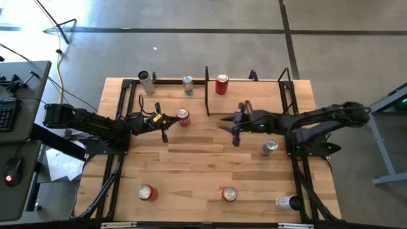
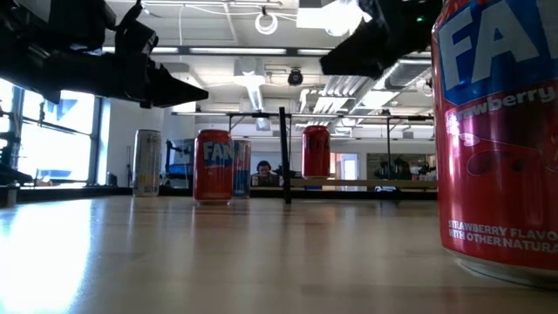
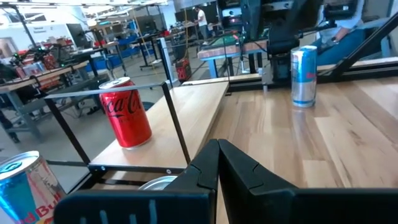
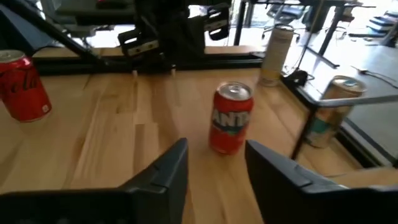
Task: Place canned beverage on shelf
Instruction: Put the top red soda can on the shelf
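A red Coca-Cola can (image 1: 221, 84) stands upright on the pale wood shelf (image 1: 254, 95) at the table's far right, and shows in the left wrist view (image 3: 126, 112). A red Fanta can (image 1: 182, 116) stands upright on the tabletop between the two grippers. My left gripper (image 1: 164, 125) is shut and empty just left of it, above the table. My right gripper (image 1: 230, 127) is open and empty to its right. In the right wrist view the Fanta can (image 4: 231, 118) stands ahead of the open fingers (image 4: 214, 174), apart from them.
A tall silver can (image 1: 146, 81) and a Red Bull can (image 1: 187, 83) stand at the far edge. A silver can (image 1: 270, 147) stands under the right arm. Two red cans (image 1: 147, 192) (image 1: 229, 194) stand near the front edge, and one can (image 1: 287, 202) stands there. Black bars (image 1: 206, 89) edge the shelf.
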### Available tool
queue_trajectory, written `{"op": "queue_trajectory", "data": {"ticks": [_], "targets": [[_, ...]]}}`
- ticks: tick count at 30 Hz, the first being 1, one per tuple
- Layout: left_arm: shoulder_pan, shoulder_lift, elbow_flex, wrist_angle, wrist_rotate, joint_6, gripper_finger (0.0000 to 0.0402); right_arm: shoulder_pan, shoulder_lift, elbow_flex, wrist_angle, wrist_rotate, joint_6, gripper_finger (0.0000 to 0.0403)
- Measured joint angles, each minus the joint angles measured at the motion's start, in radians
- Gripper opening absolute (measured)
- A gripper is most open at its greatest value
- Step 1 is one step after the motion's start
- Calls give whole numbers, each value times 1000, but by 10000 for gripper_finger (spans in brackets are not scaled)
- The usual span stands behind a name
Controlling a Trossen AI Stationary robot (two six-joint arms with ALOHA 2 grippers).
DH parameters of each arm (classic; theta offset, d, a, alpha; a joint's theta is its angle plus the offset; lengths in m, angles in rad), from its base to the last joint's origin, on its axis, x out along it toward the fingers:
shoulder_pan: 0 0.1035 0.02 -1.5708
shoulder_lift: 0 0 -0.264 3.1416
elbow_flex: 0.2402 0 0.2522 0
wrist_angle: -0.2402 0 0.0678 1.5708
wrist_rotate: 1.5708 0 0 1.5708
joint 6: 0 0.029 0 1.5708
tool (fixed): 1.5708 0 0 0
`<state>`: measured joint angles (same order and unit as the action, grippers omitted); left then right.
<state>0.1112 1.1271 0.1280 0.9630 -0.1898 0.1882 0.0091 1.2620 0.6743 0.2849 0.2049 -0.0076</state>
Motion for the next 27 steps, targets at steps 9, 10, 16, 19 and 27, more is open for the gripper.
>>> {"op": "queue_trajectory", "data": {"ticks": [9,10,16,19,27], "targets": [[0,0,0,-1,-44,-10,0,-46,371,268,51,-4,2,240],[0,0,0,-1,-58,-3,0,-53,405,309,40,-15,2,245],[7,-58,-34,1,-86,-27,0,-104,591,568,-138,-83,-41,261],[7,-108,-58,-2,-87,-27,0,-123,654,680,-221,-82,-60,262],[7,-215,-112,-2,-86,-27,0,-170,774,901,-422,-92,-61,262]]}}
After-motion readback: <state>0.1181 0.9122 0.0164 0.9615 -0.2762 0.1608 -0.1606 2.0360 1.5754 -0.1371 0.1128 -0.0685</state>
